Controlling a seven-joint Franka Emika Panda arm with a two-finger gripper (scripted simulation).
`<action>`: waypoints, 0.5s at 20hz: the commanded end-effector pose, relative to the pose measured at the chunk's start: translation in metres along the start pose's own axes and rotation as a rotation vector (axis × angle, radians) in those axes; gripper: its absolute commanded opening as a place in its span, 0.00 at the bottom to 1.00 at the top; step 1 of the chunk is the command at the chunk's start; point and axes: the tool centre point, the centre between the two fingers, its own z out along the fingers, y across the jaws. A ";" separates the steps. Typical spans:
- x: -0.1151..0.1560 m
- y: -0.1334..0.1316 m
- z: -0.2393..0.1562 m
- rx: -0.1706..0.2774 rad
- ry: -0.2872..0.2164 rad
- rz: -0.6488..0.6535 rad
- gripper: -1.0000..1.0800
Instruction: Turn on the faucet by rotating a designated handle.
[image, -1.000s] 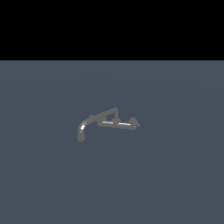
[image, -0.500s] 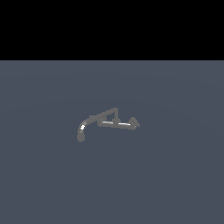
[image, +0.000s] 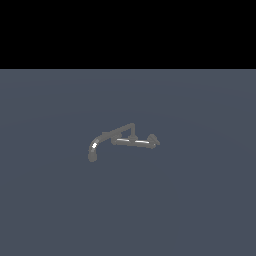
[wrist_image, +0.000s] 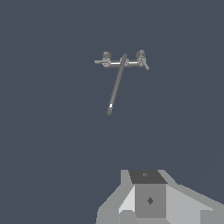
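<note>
The faucet (image: 122, 137) is a small dark grey fixture on the flat grey floor. Its curved spout (image: 95, 146) ends toward the exterior view's left. A glinting horizontal bar (image: 132, 141) runs to a small end knob (image: 154, 140) toward the exterior view's right. In the wrist view the faucet (wrist_image: 117, 81) shows as a long thin spout crossing a short bar (wrist_image: 122, 63) with a handle (wrist_image: 141, 57) at each end. My gripper (wrist_image: 148, 197) appears only in the wrist view, well apart from the faucet. Its fingers read as one block with no gap and hold nothing.
A plain grey-blue floor (image: 200, 200) surrounds the faucet on every side. A black band fills the background above it in the exterior view. No arm shows in the exterior view.
</note>
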 end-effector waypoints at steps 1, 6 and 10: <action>0.006 -0.010 0.015 0.000 0.000 0.055 0.00; 0.022 -0.030 0.046 -0.002 0.000 0.167 0.00; 0.036 -0.044 0.070 -0.002 0.001 0.256 0.00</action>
